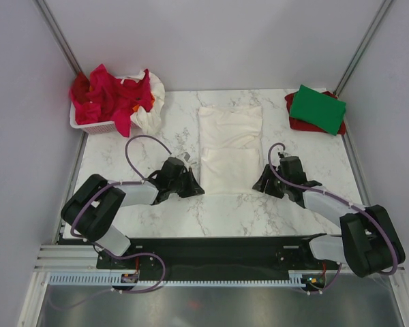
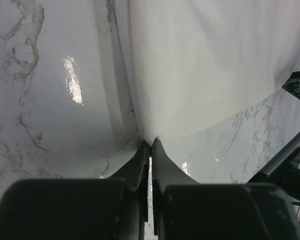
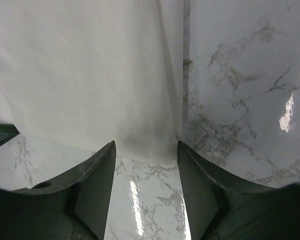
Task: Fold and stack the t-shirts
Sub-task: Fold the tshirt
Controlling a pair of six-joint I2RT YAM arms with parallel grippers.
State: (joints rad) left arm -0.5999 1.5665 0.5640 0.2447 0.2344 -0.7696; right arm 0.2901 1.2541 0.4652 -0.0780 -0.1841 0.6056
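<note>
Folded white t-shirt lies lengthwise at the middle of the bench. Left gripper, pressed together, pinches its near left corner. Right gripper, spread, sits at its near right corner. Green t-shirt lies far right.

You have one folded t-shirt lying at the centre of the desk, lengthwise from near to far. In the far left corner stands the basket, with a heap of t-shirts in it, spilling over its right side. In the far right corner lies a stack of t-shirts. Your left end effector sits at the folded t-shirt's near left corner, touching it. Your right end effector sits at the near right corner, its jaws on either side of the edge there.
</note>
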